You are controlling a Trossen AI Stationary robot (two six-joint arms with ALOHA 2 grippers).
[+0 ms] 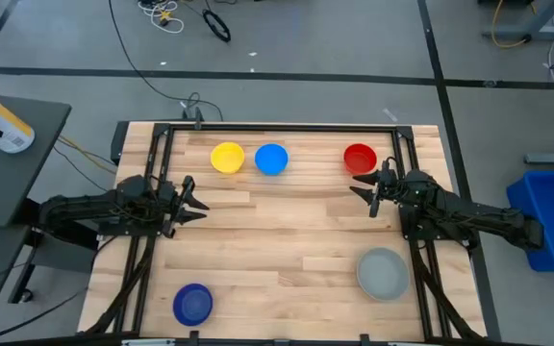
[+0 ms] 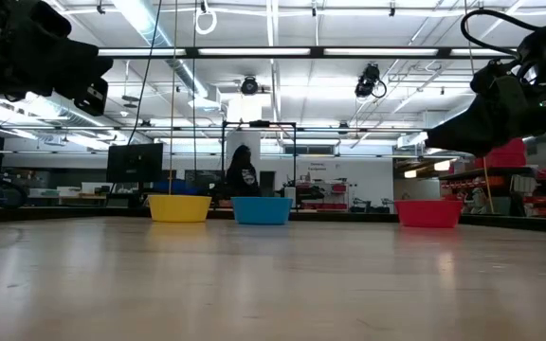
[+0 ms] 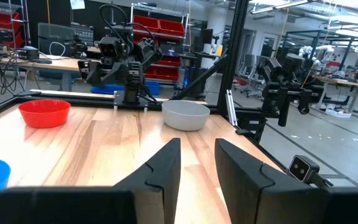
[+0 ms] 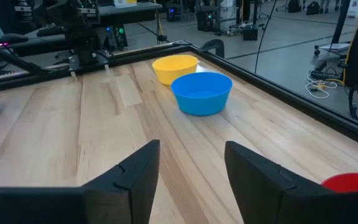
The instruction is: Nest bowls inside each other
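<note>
Five bowls stand apart, each resting on its base on the wooden table (image 1: 287,231). A yellow bowl (image 1: 227,158), a light blue bowl (image 1: 271,160) and a red bowl (image 1: 360,159) line the far side. A dark blue bowl (image 1: 192,304) sits near left, a grey bowl (image 1: 383,272) near right. My left gripper (image 1: 200,204) hovers open at the table's left, pointing right. My right gripper (image 1: 359,186) hovers open at the right, just near of the red bowl, pointing left. Neither holds anything.
A black metal frame (image 1: 277,127) runs along the table's edges. The middle of the table between the two grippers is bare wood. A person (image 2: 243,174) stands far off in the room behind the table.
</note>
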